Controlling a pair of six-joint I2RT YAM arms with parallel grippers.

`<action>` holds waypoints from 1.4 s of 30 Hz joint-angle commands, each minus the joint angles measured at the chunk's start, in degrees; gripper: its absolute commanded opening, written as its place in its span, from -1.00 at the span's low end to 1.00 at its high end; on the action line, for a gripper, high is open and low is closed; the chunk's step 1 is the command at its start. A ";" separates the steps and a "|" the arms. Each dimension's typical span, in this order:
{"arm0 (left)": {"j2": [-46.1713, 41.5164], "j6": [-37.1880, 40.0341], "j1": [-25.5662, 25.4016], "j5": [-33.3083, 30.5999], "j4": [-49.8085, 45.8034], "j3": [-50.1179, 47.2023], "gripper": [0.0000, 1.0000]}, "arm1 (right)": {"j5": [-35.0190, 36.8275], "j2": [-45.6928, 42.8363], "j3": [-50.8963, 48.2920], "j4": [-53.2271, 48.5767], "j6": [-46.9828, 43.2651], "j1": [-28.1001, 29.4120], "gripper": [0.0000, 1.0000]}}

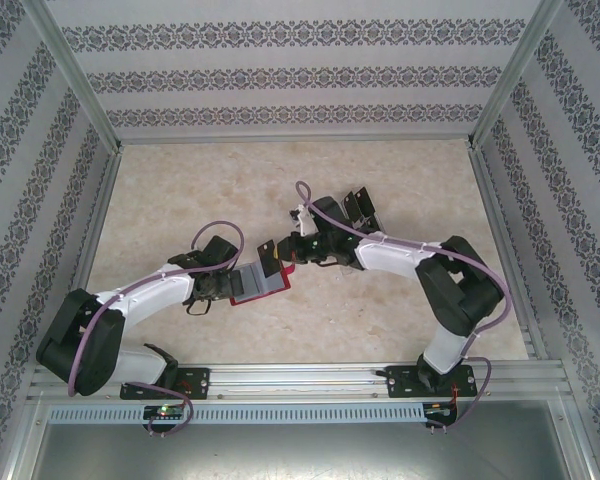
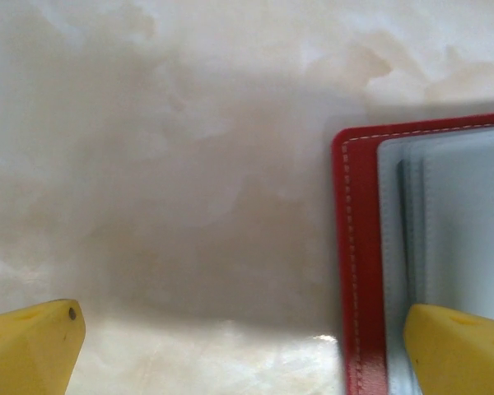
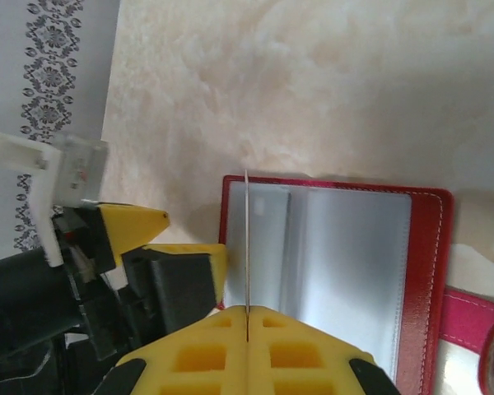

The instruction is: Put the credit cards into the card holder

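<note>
Card holder [image 1: 261, 287] on beige table [image 1: 280, 175]

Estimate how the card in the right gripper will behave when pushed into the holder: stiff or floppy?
Probably stiff: the card, pinched in the shut right gripper, stands out straight, edge-on. Likely light, being so thin. The sleeves of the card holder look soft, so the card may snag.

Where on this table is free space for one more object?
Free: the far table along the back wall, and the near strip between card holder and rail. Crowded: the middle, where the left gripper and right gripper meet.
</note>
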 commanded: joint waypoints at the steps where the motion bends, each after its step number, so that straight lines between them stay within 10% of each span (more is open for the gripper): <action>1: 0.00 -1.13 -0.55 -2.14 -3.54 -1.03 1.00 | -2.74 1.67 -2.03 9.96 2.44 0.34 -1.00; 42: 0.90 -3.46 -2.73 -1.04 -3.27 -1.14 1.00 | -7.40 14.01 -5.30 26.77 8.24 0.76 -1.00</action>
